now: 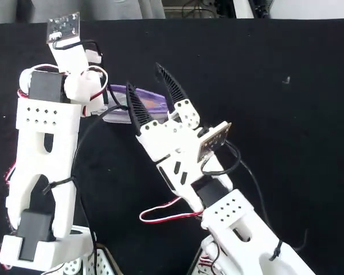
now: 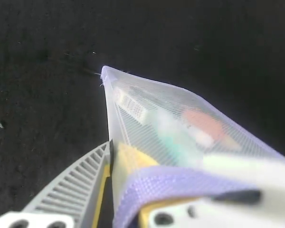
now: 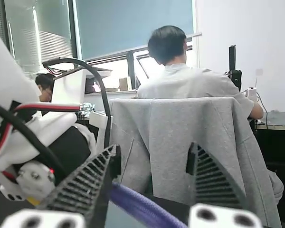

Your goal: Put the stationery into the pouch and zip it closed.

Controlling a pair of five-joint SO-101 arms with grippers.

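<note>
The pouch [image 1: 152, 103] sits at about 10 o'clock from the middle of the table [image 1: 275, 86], which is covered in matte black cloth. It is a flat, soft bag of translucent fine mesh with a ribbed purple woven band along one edge. In the left wrist view its far corner [image 2: 104, 71] comes to a crisp point over the dark cloth. The stationery [image 2: 204, 122] shows through the mesh as blurred shapes: a red-orange patch and a pale green one, with a small white label strip closer to the corner. The left gripper [image 2: 154, 159] pinches the pouch at the band end, a grey finger with a ridged face on one side and a yellow-sided finger, mostly covered by the pouch, on the other. The right arm rises from 5 o'clock in the high view, its boxy white shell dotted with small holes. The right gripper [image 1: 144, 80] points toward 11 o'clock with its two black, tapered, saw-ribbed fingers spread wide, straddling the pouch. From the right wrist the purple band [image 3: 137, 204] runs like a rounded cord across the gap low between those fingers; I cannot tell whether it touches them. A thin red and white wire [image 1: 166, 213] loops beside the right arm.
</note>
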